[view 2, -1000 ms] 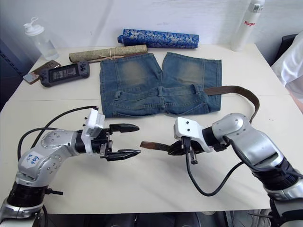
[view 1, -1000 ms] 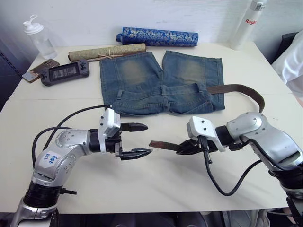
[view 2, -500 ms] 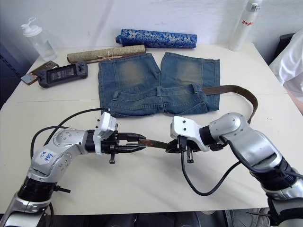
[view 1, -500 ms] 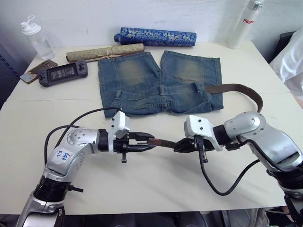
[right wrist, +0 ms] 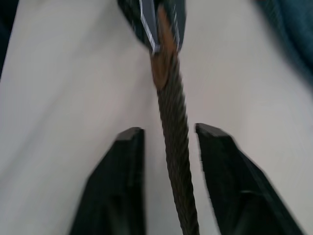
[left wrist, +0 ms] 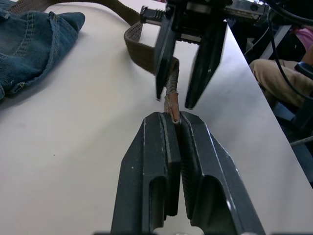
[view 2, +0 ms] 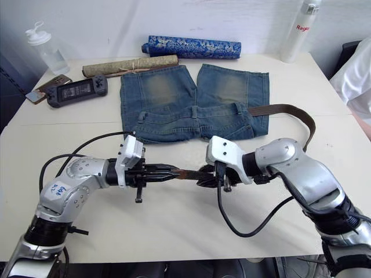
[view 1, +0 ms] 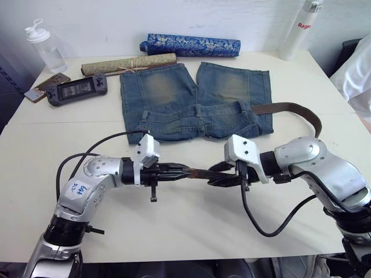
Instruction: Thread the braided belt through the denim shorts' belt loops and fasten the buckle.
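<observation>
1. Your left gripper (view 1: 181, 172) reaches in from the left with its forearm low over the white table (view 1: 191, 231), and its two black fingers are pressed together on the smooth tan leather tip of the long dark-brown braided belt (view 1: 200, 173).
2. In the left wrist view the tan tip sits pinched right at the ends of those fingers (left wrist: 159, 147), with the woven strap running away from them.
3. Your right gripper (view 1: 223, 174) comes in from the right, elbow bent and forearm pointing left, so the two grippers face each other near the middle of the table.
4. Its fingers (right wrist: 120, 181) stand spread on either side of the strap; in the right wrist view the braid passes between them without touching either.
5. Behind the right gripper the belt curves round the right forearm, runs far and left, and lies across the right edge of the mid-blue denim shorts (view 1: 194, 101).
6. The shorts lie flat at the far middle of the table, waistband toward you, legs pointing away.
7. You cannot make out the buckle or whether the strap passes through any loop.
8. Beyond the shorts lie a blue patterned fabric roll (view 1: 190, 45) and an olive rolled mat (view 1: 128, 62).
</observation>
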Controlling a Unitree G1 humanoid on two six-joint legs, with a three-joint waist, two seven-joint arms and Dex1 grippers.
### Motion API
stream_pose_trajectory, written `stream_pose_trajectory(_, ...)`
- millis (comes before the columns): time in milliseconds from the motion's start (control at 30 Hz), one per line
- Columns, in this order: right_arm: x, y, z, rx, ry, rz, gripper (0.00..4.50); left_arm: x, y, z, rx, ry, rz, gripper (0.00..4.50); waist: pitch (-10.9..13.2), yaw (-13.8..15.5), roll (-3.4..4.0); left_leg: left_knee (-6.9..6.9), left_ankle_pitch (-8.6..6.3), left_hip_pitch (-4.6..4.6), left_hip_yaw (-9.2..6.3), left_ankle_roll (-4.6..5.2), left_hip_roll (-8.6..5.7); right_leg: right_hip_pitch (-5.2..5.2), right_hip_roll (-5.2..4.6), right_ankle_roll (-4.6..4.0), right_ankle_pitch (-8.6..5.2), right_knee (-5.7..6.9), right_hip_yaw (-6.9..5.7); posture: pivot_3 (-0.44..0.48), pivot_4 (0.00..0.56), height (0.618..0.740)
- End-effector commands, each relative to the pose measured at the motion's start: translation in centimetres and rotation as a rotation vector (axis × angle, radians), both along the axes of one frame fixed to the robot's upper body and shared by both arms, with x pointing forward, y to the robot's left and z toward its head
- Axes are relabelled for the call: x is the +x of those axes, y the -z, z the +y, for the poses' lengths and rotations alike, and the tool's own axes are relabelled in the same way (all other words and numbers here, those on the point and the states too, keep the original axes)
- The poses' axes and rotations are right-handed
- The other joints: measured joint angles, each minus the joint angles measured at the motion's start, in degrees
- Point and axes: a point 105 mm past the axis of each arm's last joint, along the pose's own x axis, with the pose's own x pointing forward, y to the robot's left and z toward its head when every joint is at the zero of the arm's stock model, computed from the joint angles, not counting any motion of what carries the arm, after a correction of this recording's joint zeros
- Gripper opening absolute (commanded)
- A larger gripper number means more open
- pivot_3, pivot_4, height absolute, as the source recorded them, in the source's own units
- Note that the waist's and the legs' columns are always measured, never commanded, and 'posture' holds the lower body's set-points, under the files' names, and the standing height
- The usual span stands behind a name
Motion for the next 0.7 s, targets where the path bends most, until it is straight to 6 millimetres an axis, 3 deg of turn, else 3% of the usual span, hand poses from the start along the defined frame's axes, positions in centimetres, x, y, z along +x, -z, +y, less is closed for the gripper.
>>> stream_pose_trajectory(33,0.5,-3.6,-2.3,0.204,0.158,-0.003,3.59,-0.4,-1.2,-0.1,-0.079,-0.023,0.019,0.00,0.0,0.1,0.00,0.00,0.00,0.00,0.00,-0.01,0.00,0.01,0.00,0.00,0.00,0.00,0.00,0.000,0.150,0.645)
stream_pose_trajectory(67,0.4,-4.0,-2.8,0.244,0.184,0.022,4.18,-0.4,-1.2,-0.1,-0.093,-0.034,0.032,0.00,0.0,0.1,0.00,0.00,0.00,0.00,-0.01,0.00,0.00,0.01,0.00,0.00,0.00,0.00,0.00,0.000,0.150,0.645)
stream_pose_trajectory(100,-0.3,-4.4,-3.5,0.340,0.198,0.112,4.46,-0.2,-1.5,-0.2,-0.141,-0.060,0.074,0.00,0.0,0.2,0.00,0.00,0.00,0.00,-0.04,0.00,0.00,0.03,0.01,0.00,0.00,0.00,0.00,0.000,0.150,0.645)
stream_pose_trajectory(133,-0.9,-4.7,-3.9,0.402,0.197,0.174,4.46,-0.2,-1.7,-0.2,-0.173,-0.077,0.104,0.00,0.0,0.3,0.00,0.00,0.00,0.00,-0.05,0.00,0.00,0.03,0.01,0.00,0.00,-0.01,0.00,0.000,0.150,0.645)
stream_pose_trajectory(233,-5.3,-4.7,-4.7,0.714,0.048,0.500,4.46,-0.1,-2.5,-0.2,-0.328,-0.123,0.248,0.00,0.0,0.8,-0.05,0.00,0.01,-0.02,-0.12,0.01,-0.01,0.07,0.00,0.00,0.00,0.03,0.00,0.000,0.150,0.645)
stream_pose_trajectory(300,-8.3,-3.7,-4.1,0.828,-0.010,0.698,4.46,-0.3,-2.4,-0.2,-0.384,-0.127,0.332,0.00,0.0,1.1,-0.07,0.08,-0.02,-0.08,-0.11,0.06,0.01,0.05,0.00,-0.04,-0.03,0.11,-0.02,0.000,0.150,0.645)
stream_pose_trajectory(367,-9.8,-2.4,-2.8,0.898,0.000,0.828,4.46,-0.6,-2.5,-0.2,-0.418,-0.121,0.386,0.00,0.0,0.6,-0.04,0.15,-0.09,-0.08,0.01,0.20,0.03,0.02,-0.02,-0.10,-0.10,0.24,0.00,0.000,0.150,0.645)
stream_pose_trajectory(500,-6.4,1.1,-0.9,1.000,0.330,0.914,4.46,-1.2,-3.3,-0.2,-0.491,-0.084,0.453,0.00,-0.1,-0.2,-0.21,0.13,0.03,0.20,0.10,0.40,0.15,0.15,0.11,-0.13,-0.05,0.24,0.08,0.000,0.150,0.645)
stream_pose_trajectory(700,-2.5,1.5,-1.0,1.246,0.571,0.871,4.46,-1.2,-3.3,0.0,-0.480,-0.102,0.463,0.00,-0.1,0.2,-0.10,0.10,0.01,0.13,-0.01,0.34,0.08,0.10,0.15,-0.30,-0.14,0.29,0.15,0.000,0.150,0.645)
